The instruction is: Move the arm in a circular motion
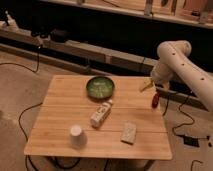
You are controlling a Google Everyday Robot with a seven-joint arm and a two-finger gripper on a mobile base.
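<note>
The arm (182, 65) is cream-white with thick rounded segments and small dark dots, coming in from the right edge. Its gripper (145, 86) is a small tan tip hanging over the table's far right corner, to the right of the green bowl (100, 87). Nothing shows in the gripper.
A wooden table (60, 125) holds the green bowl at the back, a small white bottle (101, 113) lying in the middle, a white cup (76, 136) at the front left and a pale sponge-like block (130, 132) at the front right. Cables (185, 132) trail on the floor. A dark shelf (100, 30) runs behind.
</note>
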